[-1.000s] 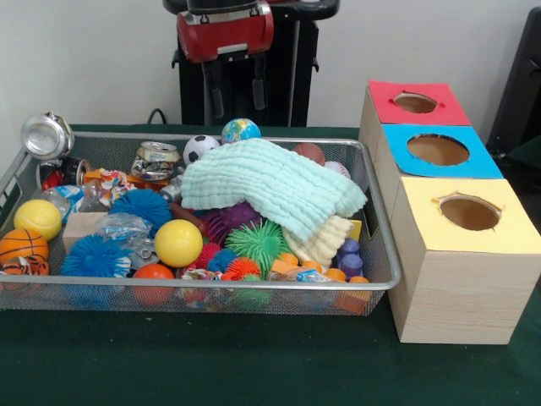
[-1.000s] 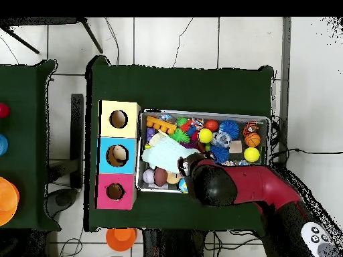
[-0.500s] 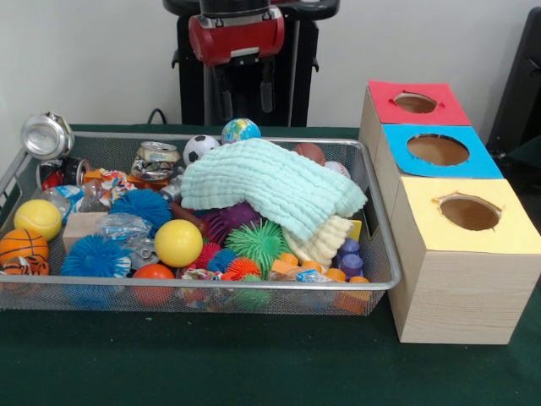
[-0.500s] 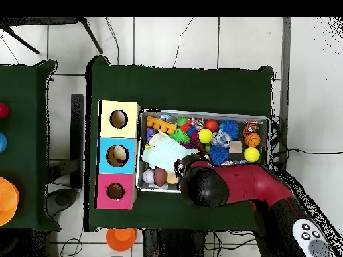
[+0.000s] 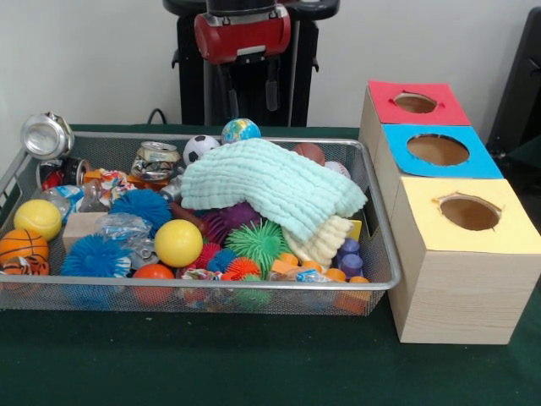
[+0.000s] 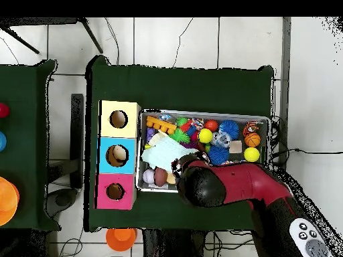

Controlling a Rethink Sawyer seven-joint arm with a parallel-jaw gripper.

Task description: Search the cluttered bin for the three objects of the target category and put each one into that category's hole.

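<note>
**Empty hand hangs behind a cloth-covered pile**

The wide, shallow silver wire-mesh bin (image 5: 382, 254) sits on the dark green tabletop (image 5: 254, 372), packed with toys, and serves here as the reference for everything else. Directly beside the bin stands a row of three wooden boxes with round holes, topped red (image 5: 416, 102), blue (image 5: 438, 150) and yellow (image 5: 469, 212), close enough that a lifted toy needs only a short carry. A pale mint waffle-weave cloth (image 5: 270, 188) lies draped across the bin's middle, over a cream cloth (image 5: 324, 241), and probably hides part of the pile, which makes the search harder. Visible around it are a glossy yellow ball (image 5: 178, 243), blue spiky balls (image 5: 139, 207), a small globe ball (image 5: 241, 130) and a black-and-white football (image 5: 199, 148). The hand (image 5: 251, 88) hangs above the bin's far rim, its two dark fingers (image 5: 272, 85) spread apart and gripping nothing, seemingly poised to descend. Which category is wanted cannot be told.
</note>
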